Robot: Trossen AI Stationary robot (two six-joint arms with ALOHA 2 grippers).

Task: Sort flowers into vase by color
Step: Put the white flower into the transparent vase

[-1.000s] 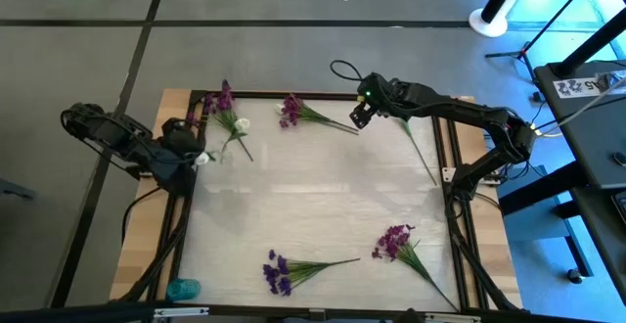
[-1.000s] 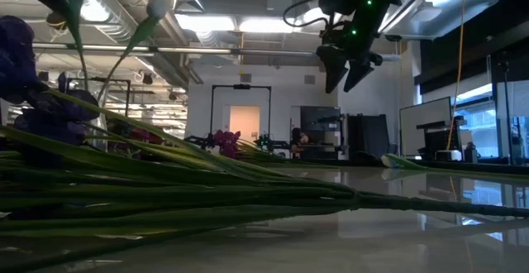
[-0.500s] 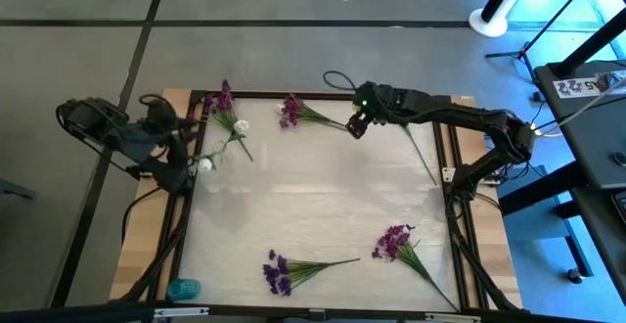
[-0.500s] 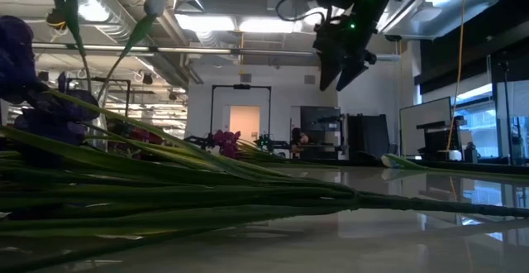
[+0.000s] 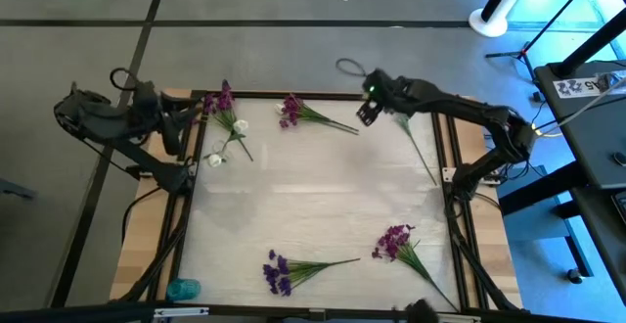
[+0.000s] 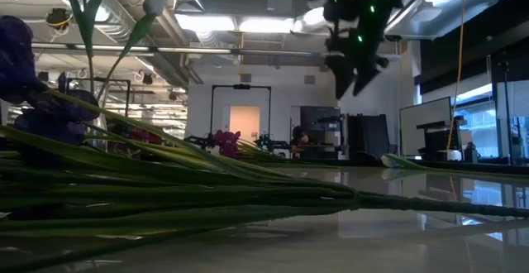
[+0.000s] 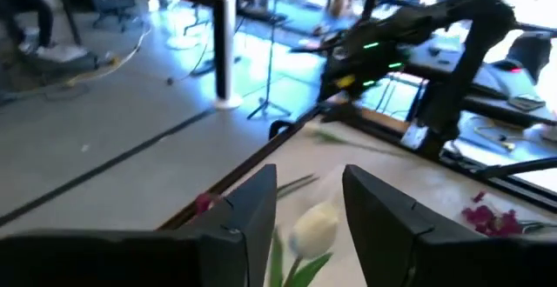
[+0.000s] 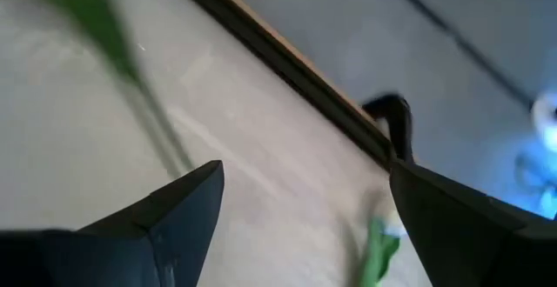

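Note:
Purple flowers lie on the table at near centre (image 5: 279, 272), near right (image 5: 394, 240) and far centre (image 5: 290, 110). At the far left a purple cluster (image 5: 223, 100) and two white buds (image 5: 242, 125) (image 5: 213, 160) stand on raised stems. The low view shows these buds high up (image 6: 154, 2). I cannot make out the vase. My left gripper (image 5: 194, 137) is raised at the table's left edge and open. One white bud (image 7: 315, 226) shows between its fingers, with no touch that I can see. My right gripper (image 5: 365, 117) hangs open above the far side.
A white-budded flower lies at the far right, below my right arm. Its stem (image 8: 152, 122) shows in the right wrist view. A teal object (image 5: 183, 289) sits off the table's near left corner. The middle of the table (image 5: 323, 191) is bare.
My left gripper has risen and drawn back toward the table's left edge, tipping its fingers up toward level. The white bud nearest it has shifted a little toward the right. My right gripper swung slightly left, then back right.

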